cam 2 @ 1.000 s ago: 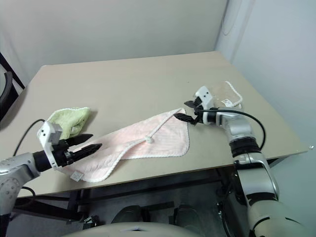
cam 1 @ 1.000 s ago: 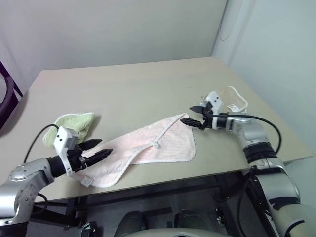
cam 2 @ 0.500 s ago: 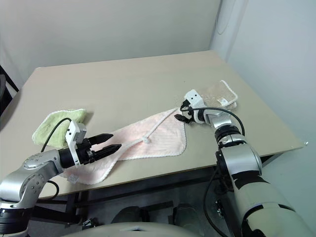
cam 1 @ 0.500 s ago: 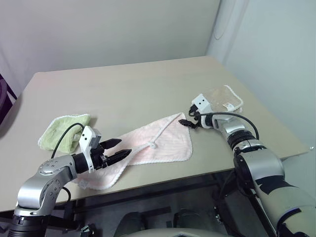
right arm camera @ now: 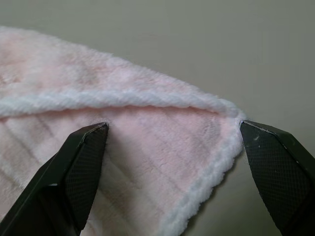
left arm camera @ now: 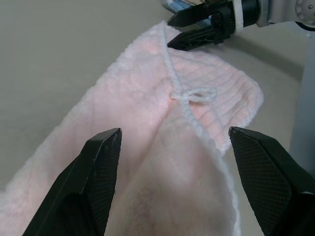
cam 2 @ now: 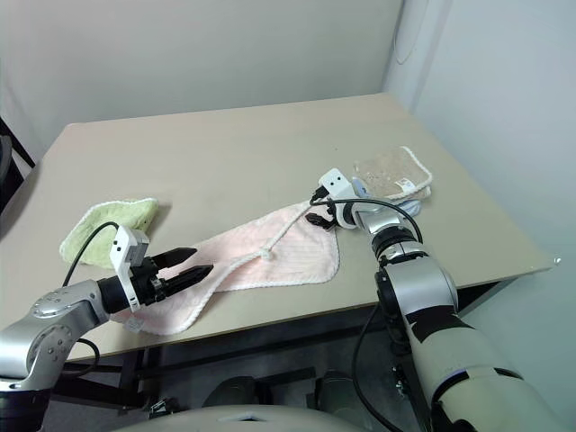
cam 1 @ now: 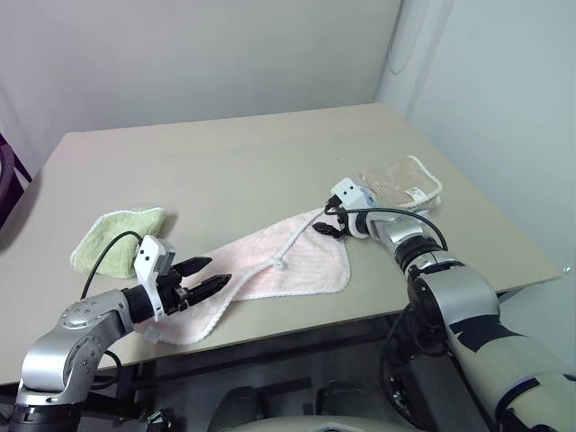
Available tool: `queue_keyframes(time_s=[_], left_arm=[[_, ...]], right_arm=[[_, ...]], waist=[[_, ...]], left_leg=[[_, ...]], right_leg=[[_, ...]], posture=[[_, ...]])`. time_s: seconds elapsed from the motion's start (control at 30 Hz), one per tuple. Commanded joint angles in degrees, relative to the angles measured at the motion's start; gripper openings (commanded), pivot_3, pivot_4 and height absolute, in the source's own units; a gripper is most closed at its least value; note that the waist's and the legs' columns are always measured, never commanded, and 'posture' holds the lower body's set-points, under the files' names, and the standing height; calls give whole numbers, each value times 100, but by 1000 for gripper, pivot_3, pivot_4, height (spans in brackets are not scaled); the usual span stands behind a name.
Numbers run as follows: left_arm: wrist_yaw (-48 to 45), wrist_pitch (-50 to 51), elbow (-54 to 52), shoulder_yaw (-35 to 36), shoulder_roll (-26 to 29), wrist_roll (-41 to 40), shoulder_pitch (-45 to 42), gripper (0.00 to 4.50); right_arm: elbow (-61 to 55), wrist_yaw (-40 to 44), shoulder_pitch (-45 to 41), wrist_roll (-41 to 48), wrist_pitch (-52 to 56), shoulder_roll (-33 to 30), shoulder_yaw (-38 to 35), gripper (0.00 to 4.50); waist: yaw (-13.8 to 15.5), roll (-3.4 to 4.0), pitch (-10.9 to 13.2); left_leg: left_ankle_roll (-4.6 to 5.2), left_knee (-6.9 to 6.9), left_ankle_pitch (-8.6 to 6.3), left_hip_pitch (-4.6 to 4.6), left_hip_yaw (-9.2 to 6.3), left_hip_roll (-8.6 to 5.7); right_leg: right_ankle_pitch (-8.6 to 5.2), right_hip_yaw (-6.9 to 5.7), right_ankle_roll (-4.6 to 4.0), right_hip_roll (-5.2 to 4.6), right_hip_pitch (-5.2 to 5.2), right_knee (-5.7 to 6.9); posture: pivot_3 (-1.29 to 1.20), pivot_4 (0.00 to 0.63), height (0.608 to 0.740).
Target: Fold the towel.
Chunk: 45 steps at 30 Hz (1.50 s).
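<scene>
Your right gripper [cam 1: 328,222] has dropped from above the surface [cam 1: 243,162] to the pink towel's [cam 1: 270,265] far corner, fingers spread wide either side of the white-edged tip, so you look set for the pinch. Your left gripper [cam 1: 204,275] has slid in over the near end, fingers apart, nothing held. The towel lies rumpled near the front edge, long axis running diagonally from near left to far right, white loop [left arm camera: 197,94] mid-way. Green towel [cam 1: 117,236] sits just beside its near end.
</scene>
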Motion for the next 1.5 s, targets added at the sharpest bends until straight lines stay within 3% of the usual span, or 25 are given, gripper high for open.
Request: queue_keyframes(time_s=[0.03,0.37,0.4,0.5,0.83,1.0,1.3,1.5], left_arm=[[59,-37,-247,146,37,-102,17,3680],[119,-44,-181,225,78,-164,-81,3680],[125,-41,-181,233,84,-172,-92,3680],[139,-41,-170,243,106,-190,-108,3680],[193,-62,-125,314,131,-212,-179,3680],[171,-36,-150,378,151,-253,-147,3680],[-74,-4,-186,272,433,-194,-53,3680],[-395,-120,-212,89,774,19,151,3680]], right_arm=[[54,-177,-229,-2,97,42,-164,4475],[115,-462,-280,20,523,211,-496,4475],[111,-474,-280,18,527,245,-522,4298],[103,-485,-285,98,567,319,-666,3632],[84,-871,-269,-41,187,269,-719,102],[35,-898,-351,-59,-172,113,-710,39],[-431,-97,-694,246,-614,-119,-798,39],[-889,-721,-1184,519,-613,-69,-1023,39]], waist=[[-8,0,0],[-65,0,0],[-72,0,0],[-83,0,0],[-76,1,1],[-71,2,1],[-77,9,6],[-77,14,10]], left_leg=[[0,0,0,1,0,0],[-1,-1,1,1,-1,0],[-1,-1,1,1,-1,0],[-1,-1,1,1,-1,0],[-1,-2,2,1,-1,0],[-1,-2,2,0,-1,0],[-1,-4,2,0,-1,0],[-2,-8,1,-2,-2,1]], right_leg=[[0,0,-1,0,0,0],[0,-2,-1,0,0,1],[0,-2,-1,0,0,1],[1,-2,0,0,0,1],[0,-2,0,0,-1,1],[0,-2,-1,0,-1,0],[0,-2,-1,1,-2,0],[0,-2,-2,1,-8,-3]], posture=[[0,0,740],[0,0,740],[0,0,740],[0,0,740],[0,0,740],[0,0,740],[0,0,740],[0,0,740]])
